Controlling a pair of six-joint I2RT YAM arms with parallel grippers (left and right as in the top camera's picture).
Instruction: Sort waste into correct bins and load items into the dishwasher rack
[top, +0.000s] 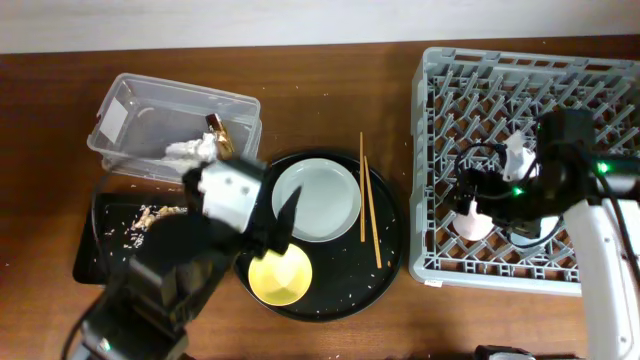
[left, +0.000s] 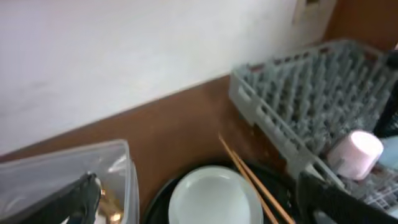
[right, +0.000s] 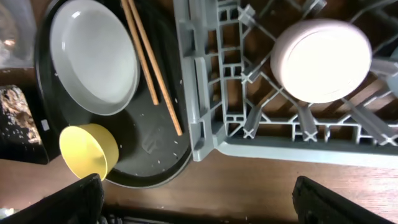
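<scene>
Left gripper (left: 199, 194): fingers spread wide, nothing between the pads.
Plate (left: 214, 199): lies in the gap between the left fingers and beyond them, on the round tray (top: 350, 285), untouched.
Chopsticks (left: 252, 180): side by side on the round tray, just past the plate, nearer the left gripper's rack-side finger (left: 336, 202).
Tub (left: 68, 168): behind the left gripper's other finger; holds the tissue (top: 185, 152) and the wrapper (top: 218, 132).
Black tray (top: 88, 262): beside the left arm and away from its fingers, with the scraps (top: 150, 213) on it.
Bowl (right: 90, 149): upright on the round tray, just ahead of the right gripper's tray-side finger (right: 62, 202); in the overhead view, just beside the left fingertips.
Right gripper (right: 196, 186): fingers parted wide, empty, above the near edge of the rack (right: 205, 112).
Pink cup (right: 320, 59): mouth down among the rack's pegs, ahead of the right gripper's rack-side finger, apart from it.
Blue cup: cannot tell where.
</scene>
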